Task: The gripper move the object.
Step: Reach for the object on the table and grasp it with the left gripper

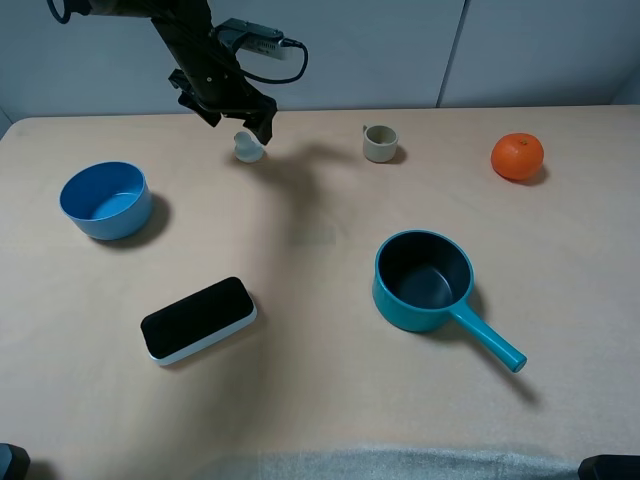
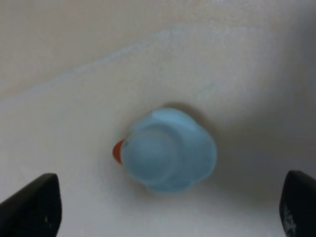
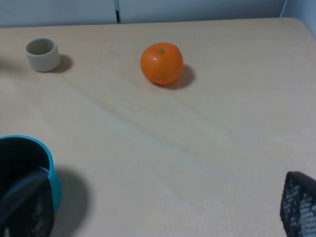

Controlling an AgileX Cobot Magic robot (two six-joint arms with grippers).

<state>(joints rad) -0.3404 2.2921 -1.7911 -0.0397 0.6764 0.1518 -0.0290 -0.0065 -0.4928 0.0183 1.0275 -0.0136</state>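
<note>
The object is a tiny pale blue-white duck (image 1: 248, 147) standing on the table at the back, left of centre. In the left wrist view the duck (image 2: 168, 150) shows from above, with a small orange beak. My left gripper (image 1: 238, 112), a black claw on a dark arm with cables, hovers just above and behind the duck. It is open (image 2: 165, 210), with one fingertip on each side of the duck, and neither touches it. My right gripper (image 3: 163, 212) is open and empty over bare table, and is out of the exterior high view.
A small beige cup (image 1: 380, 143) stands right of the duck, and an orange (image 1: 517, 156) at the back right. A teal saucepan (image 1: 424, 280) sits right of centre. A blue bowl (image 1: 105, 200) is at the left, and a black-and-white case (image 1: 197, 320) in front of it.
</note>
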